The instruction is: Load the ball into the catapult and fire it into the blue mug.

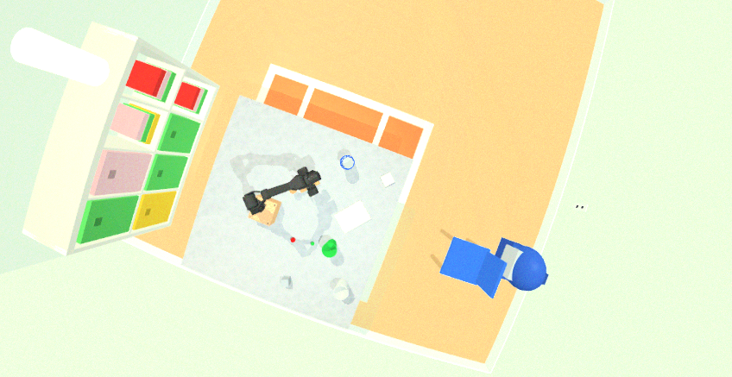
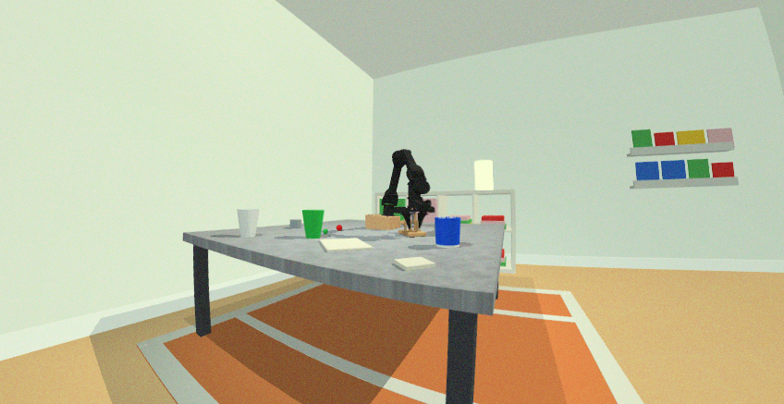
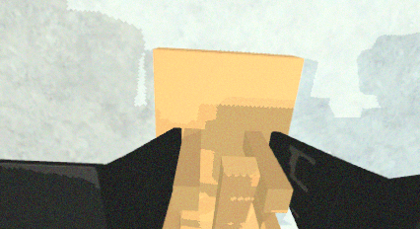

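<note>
The wooden catapult [image 2: 412, 233] [image 3: 197, 81] stands on the grey table [image 1: 220, 167] [image 2: 379, 268], mostly hidden under the arm in the top view. My gripper [image 2: 414, 223] [image 3: 226, 137] points down and is shut on the catapult's upright wooden frame, one finger on each side. The catapult's base rests on the table. A red ball [image 1: 293, 239] [image 2: 338, 227] and a green ball [image 1: 312, 243] [image 2: 324, 231] lie on the table, away from the catapult. The blue mug [image 1: 354, 163] [image 2: 447, 231] stands upright, apart from the catapult. No ball shows in the visible part of the catapult.
A green cup [image 1: 330, 248] [image 2: 312, 223] stands near the balls. A white cup [image 1: 340, 289] [image 2: 247, 222] and a small grey block [image 1: 285, 281] [image 2: 295, 223] stand farther off. Two flat pale pieces lie on the table. A wooden box [image 1: 267, 211] [image 2: 379, 221] is by the arm's base.
</note>
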Motion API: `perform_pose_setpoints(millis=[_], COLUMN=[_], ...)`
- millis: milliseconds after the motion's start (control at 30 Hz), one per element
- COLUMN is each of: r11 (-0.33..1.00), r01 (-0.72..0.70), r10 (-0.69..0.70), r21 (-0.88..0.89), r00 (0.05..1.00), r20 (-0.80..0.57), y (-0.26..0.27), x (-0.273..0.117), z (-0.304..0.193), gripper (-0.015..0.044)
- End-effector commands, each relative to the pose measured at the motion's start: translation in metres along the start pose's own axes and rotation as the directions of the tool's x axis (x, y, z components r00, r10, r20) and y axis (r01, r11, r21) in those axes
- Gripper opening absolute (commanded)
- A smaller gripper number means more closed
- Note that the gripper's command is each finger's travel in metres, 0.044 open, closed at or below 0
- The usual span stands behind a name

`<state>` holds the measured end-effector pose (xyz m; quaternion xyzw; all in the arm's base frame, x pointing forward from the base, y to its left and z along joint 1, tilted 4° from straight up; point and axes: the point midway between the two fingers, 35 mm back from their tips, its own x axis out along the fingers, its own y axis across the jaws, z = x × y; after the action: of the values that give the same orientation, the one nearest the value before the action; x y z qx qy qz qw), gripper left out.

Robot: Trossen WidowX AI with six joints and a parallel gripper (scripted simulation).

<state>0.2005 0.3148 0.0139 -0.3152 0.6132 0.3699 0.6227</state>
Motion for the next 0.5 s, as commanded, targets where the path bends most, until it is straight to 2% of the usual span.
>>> perform_pose_setpoints(millis=[0, 33, 467], r11=[1.000, 1.000, 1.000], r01=[0.000, 0.000, 0.000], r10=[0.001, 0.001, 0.001], r21=[0.000, 0.000, 0.000], r00=[1.000, 1.000, 1.000], r20=[0.002, 0.002, 0.002], y=[0.0000, 0.0000, 0.0000], x=[-0.0007, -0.0007, -0.0007], z=[0.0004, 0.0004, 0.0004], gripper=[0.0000, 0.0000, 0.0341])
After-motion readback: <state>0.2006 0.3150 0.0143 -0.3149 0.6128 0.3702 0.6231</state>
